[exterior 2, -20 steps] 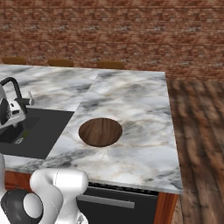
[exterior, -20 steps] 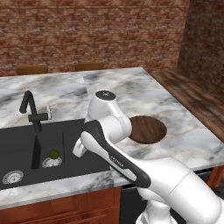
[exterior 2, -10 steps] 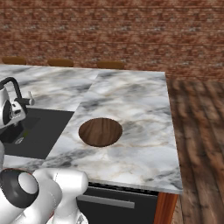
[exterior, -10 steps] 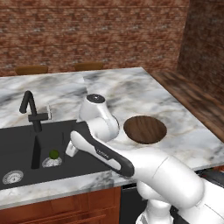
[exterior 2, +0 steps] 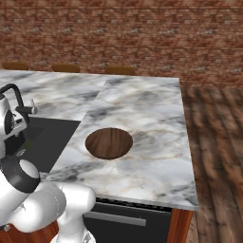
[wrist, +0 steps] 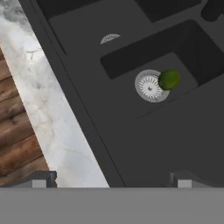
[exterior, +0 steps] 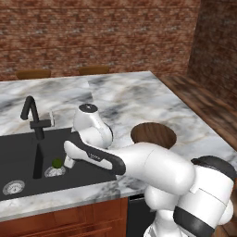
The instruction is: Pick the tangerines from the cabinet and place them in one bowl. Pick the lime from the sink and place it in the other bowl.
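One lime [wrist: 169, 80] rests beside the drain [wrist: 149, 85] in the sink [exterior: 18, 157]; the spread gripper [wrist: 109, 178], descending off-centre, could nudge it rolling.

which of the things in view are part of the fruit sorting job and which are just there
Part of the job:
- lime, lying in the sink beside a steel drain
- sink, the black basin
- dark brown bowl on the marble counter
- gripper, open above the sink

Just there:
- black faucet
- steel drain
- marble counter
- brick wall
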Robot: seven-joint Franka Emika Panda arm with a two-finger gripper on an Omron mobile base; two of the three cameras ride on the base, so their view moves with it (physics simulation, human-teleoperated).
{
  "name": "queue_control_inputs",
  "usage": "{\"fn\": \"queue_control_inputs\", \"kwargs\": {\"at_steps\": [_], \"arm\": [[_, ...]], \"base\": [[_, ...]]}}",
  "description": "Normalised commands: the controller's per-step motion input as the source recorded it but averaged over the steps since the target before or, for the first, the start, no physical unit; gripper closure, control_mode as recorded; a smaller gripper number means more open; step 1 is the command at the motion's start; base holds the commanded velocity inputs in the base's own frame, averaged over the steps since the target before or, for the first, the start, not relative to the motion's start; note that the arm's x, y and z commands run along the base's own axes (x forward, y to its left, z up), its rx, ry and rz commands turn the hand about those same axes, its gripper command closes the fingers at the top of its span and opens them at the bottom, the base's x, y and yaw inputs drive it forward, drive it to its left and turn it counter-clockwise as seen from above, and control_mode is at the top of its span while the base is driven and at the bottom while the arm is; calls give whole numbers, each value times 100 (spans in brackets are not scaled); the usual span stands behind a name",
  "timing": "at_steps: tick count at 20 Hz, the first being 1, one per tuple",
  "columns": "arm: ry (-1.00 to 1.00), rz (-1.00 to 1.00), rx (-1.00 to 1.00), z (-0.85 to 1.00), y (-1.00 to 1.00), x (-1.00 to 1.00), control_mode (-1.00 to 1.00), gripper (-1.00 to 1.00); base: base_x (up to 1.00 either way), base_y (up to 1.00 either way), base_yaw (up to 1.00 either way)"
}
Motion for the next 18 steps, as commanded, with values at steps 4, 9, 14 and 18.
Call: {"fn": "queue_control_inputs", "kwargs": {"at_steps": [4, 9, 14, 18], "arm": [[-9, 4, -7, -16, 2, 19, -100, -100], [-9, 3, -1, -24, 0, 7, -100, -100], [-2, 1, 0, -4, 0, 0, -100, -100], [-1, 0, 2, -10, 0, -3, -100, -100]], "base": [[0, 0, 0], [0, 0, 0], [0, 0, 0], [0, 0, 0]]}}
